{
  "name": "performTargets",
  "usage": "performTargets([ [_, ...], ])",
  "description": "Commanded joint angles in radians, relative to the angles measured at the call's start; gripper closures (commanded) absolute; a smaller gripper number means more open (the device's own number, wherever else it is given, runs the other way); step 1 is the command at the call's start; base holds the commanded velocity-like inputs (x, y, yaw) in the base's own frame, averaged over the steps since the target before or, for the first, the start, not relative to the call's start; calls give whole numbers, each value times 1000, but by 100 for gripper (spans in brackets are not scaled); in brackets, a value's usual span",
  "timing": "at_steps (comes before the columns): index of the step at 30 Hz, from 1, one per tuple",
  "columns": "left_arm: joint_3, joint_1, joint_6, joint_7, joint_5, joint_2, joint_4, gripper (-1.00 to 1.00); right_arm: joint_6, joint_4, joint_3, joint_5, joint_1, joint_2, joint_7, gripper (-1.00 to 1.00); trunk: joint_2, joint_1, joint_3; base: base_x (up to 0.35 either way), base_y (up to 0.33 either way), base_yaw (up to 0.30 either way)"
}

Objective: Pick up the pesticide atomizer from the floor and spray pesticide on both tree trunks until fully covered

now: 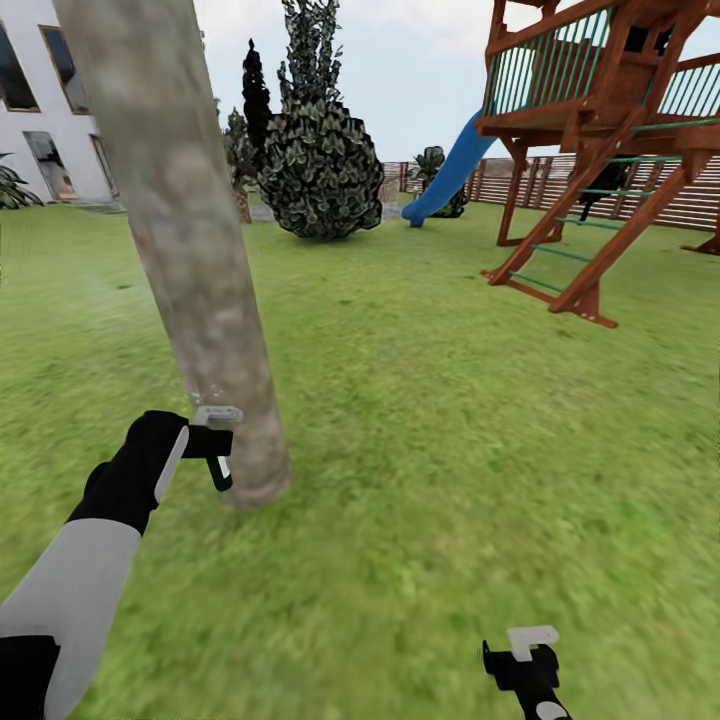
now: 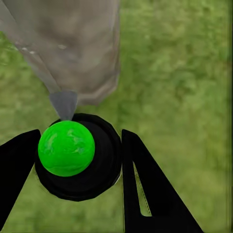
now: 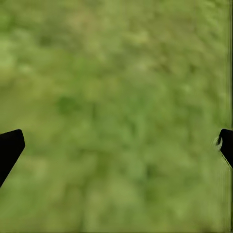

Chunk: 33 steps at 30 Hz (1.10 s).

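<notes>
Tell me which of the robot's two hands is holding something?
The left gripper: its jaws clasp the black pesticide atomizer beside the tree trunk. The right gripper hangs open over grass.

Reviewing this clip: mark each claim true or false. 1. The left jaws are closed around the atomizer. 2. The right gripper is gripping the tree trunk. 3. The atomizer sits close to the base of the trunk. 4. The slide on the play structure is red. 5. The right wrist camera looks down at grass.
1. True. In the left wrist view the left gripper has its jaws on either side of the pesticide atomizer.
2. False. The right gripper is open, holds nothing and is far from the tree trunk.
3. True.
4. False. The slide is blue.
5. True. The lawn shows between the open jaws.
</notes>
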Motion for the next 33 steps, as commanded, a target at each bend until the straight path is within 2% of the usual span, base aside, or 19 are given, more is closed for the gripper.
performTargets([
  [1,0,-1,4,-4,-4,0,-1,100,-2,0,9,-8,0,0,-2,-100,0,0,-1,5,-272,82],
  [12,4,3,5,-3,-7,1,-1,100,-2,0,9,-8,0,2,-1,-100,0,0,-1,57,-274,243],
  [16,10,16,-2,0,-9,15,11,100,-2,0,9,-9,0,1,-1,-100,0,0,-1,139,-273,33],
  [21,11,15,-3,0,-5,3,14,100,-2,0,9,-9,0,-1,-1,-100,0,0,-1,149,-268,1],
  [23,15,15,-3,0,-8,13,15,100,-2,0,9,-10,0,-1,-1,-100,0,0,-1,178,-242,0],
  [25,38,20,-6,-2,-12,33,16,100,-2,0,9,-10,0,0,-1,-100,0,0,-1,184,-236,38],
  [28,61,66,-12,-3,-16,74,18,100,-2,0,9,-10,0,2,-1,-100,0,0,-1,189,-233,223],
  [31,57,92,-37,-2,-16,71,19,100,-2,0,9,-9,0,2,-1,-100,0,0,-1,131,-139,275],
  [33,53,117,-81,1,-13,54,20,100,-2,0,9,-8,0,2,-1,-100,0,0,-1,22,-23,278],
])
